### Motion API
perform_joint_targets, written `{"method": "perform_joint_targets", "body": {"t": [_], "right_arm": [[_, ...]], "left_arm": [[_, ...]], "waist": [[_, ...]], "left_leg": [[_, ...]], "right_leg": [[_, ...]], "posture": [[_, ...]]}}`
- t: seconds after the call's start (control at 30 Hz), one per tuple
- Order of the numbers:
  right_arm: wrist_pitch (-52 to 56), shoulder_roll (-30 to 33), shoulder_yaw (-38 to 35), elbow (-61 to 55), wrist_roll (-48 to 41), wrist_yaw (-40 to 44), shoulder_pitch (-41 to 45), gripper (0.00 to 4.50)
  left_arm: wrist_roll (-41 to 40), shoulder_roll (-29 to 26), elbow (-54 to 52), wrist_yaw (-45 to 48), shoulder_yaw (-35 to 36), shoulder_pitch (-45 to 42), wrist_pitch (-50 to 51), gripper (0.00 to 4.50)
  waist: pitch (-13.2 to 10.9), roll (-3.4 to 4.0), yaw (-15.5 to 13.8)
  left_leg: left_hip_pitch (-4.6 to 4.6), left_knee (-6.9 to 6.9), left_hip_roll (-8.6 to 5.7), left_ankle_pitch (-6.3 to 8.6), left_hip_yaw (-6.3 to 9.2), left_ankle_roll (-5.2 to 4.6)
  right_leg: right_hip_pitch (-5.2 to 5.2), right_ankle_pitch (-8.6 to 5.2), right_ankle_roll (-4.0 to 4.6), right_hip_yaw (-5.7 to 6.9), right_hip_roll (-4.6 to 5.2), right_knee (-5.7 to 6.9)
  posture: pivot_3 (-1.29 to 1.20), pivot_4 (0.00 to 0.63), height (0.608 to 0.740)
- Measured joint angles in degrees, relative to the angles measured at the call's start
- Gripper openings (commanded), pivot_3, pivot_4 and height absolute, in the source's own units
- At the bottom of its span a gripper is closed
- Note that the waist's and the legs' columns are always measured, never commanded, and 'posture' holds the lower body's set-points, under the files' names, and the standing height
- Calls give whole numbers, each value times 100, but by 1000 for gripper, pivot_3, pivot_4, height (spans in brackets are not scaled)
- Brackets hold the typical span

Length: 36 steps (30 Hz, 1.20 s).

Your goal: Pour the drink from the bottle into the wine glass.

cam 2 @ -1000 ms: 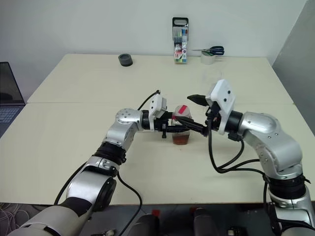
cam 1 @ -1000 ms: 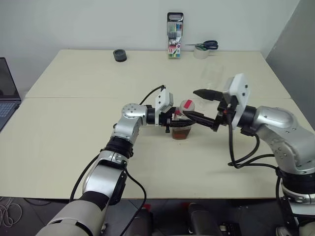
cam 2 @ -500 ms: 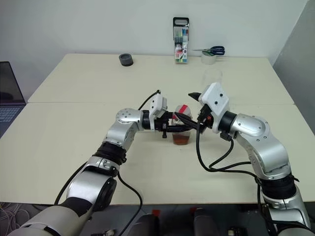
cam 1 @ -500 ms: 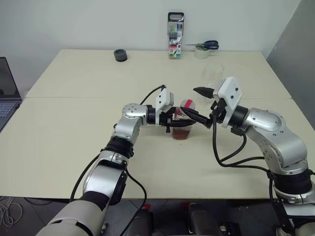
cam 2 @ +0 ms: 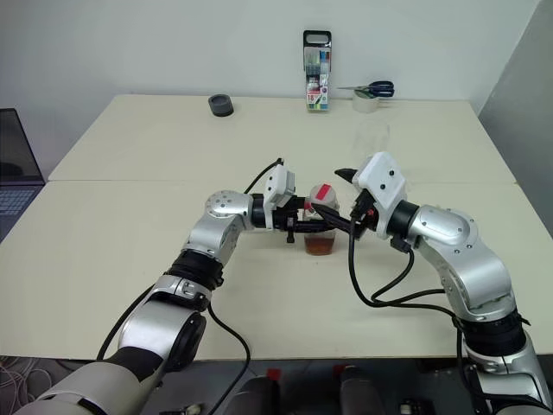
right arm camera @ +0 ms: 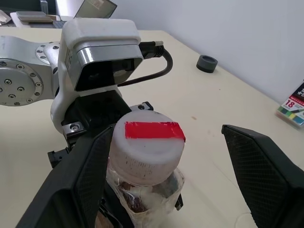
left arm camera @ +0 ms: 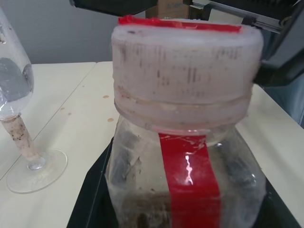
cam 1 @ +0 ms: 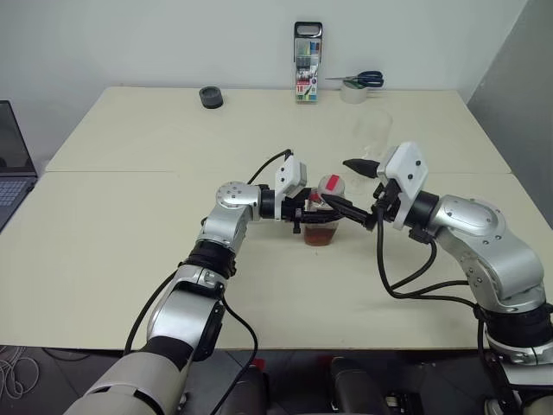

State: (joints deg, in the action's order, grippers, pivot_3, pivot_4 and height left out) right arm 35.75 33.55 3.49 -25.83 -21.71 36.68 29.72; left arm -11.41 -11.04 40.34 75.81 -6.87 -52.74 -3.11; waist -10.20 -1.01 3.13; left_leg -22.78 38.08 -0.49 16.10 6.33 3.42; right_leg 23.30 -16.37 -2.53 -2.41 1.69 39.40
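The bottle [cam 1: 323,226] stands on the table's middle, clear plastic with a white cap [right arm camera: 146,145] bearing a strip of red tape. Reddish-brown drink [cam 1: 320,237] fills its lower part. My left gripper [cam 1: 304,217] reaches in level from the left and is shut on the bottle's body. Coming from the right, my right gripper [cam 1: 345,182] is open astride the cap; one finger [right arm camera: 83,175] lies against the cap's side, the other [right arm camera: 266,175] stands well apart. The wine glass [cam 1: 372,131] stands upright and empty farther back on the right, also beside the bottle [left arm camera: 190,156] as the wine glass [left arm camera: 19,118].
An upright marker pen case [cam 1: 307,62] stands at the table's far edge, with scissors on a tape roll [cam 1: 356,83] to its right. A small black roll [cam 1: 210,97] sits at the back left. A laptop [cam 1: 12,160] is at the left edge.
My right wrist has turned a little and drawn slightly closer to the bottle, its fingers staying around the cap. The left gripper and bottle have not moved.
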Motion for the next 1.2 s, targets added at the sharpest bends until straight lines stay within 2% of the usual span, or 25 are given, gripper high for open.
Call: {"method": "perform_joint_targets", "body": {"t": [0.57,0.9,1.2], "right_arm": [[507,311,-616,-332,-459,-56,-345,3884],[914,348,-653,-815,-895,-74,-363,3884],[987,62,-420,-894,-983,-290,-218,3884]], "left_arm": [[0,11,20,50,38,-9,-107,1678],[0,22,20,85,39,-9,-107,1677],[-1,21,20,101,40,-9,-102,1674]], "waist": [[0,0,-9],[0,0,-12],[0,0,-8]], "left_leg": [[-1,0,0,0,0,0],[-1,0,0,1,0,-1],[-1,1,0,0,1,-1]], "right_leg": [[0,0,0,-1,0,1],[0,0,0,0,0,1],[0,0,0,0,0,1]], "posture": [[0,150,740],[0,150,740],[0,150,740]]}}
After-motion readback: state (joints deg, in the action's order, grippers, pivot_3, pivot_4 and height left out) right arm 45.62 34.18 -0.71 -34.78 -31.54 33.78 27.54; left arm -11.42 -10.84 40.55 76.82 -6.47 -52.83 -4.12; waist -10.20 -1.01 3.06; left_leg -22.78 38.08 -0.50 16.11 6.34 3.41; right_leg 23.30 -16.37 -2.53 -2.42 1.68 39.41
